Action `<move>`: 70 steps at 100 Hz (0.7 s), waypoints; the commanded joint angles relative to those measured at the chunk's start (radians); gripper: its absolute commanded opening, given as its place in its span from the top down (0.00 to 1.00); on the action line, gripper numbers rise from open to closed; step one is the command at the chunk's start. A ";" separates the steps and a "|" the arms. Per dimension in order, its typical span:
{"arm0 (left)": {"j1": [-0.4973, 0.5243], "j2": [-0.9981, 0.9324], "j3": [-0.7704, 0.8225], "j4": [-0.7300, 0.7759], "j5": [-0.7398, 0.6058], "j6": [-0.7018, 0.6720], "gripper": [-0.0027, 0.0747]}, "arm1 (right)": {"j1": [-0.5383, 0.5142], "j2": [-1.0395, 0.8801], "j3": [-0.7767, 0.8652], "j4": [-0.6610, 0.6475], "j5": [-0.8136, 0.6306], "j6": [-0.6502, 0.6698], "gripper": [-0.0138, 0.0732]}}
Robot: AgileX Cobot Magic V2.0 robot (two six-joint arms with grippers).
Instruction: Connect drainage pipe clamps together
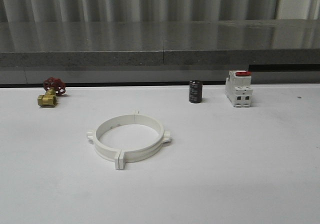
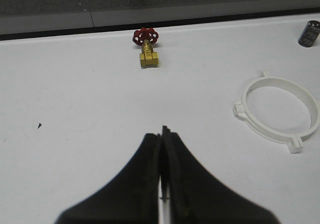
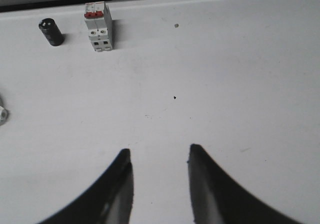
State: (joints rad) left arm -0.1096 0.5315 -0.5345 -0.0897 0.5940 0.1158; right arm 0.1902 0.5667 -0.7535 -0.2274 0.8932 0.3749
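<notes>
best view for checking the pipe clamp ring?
Front view: the whole drainage pipe clamp ring is unobstructed, with the near tab joint and both side lugs visible. The left wrist view shows most of the ring, cut at the frame edge. The right wrist view catches just a sliver of one lug.

Right tool point(image 3: 160, 156) fingers parted over white table point(image 3: 240, 74), breaker point(image 3: 99, 26) beside black capacitor point(image 3: 51, 32)
</notes>
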 commanded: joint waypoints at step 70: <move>0.002 0.002 -0.027 -0.013 -0.072 -0.002 0.99 | -0.005 -0.016 -0.023 -0.012 -0.061 -0.015 0.92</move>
State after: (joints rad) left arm -0.1096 0.5315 -0.5345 -0.0897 0.5940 0.1158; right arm 0.1902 0.5486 -0.7535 -0.2274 0.8968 0.3733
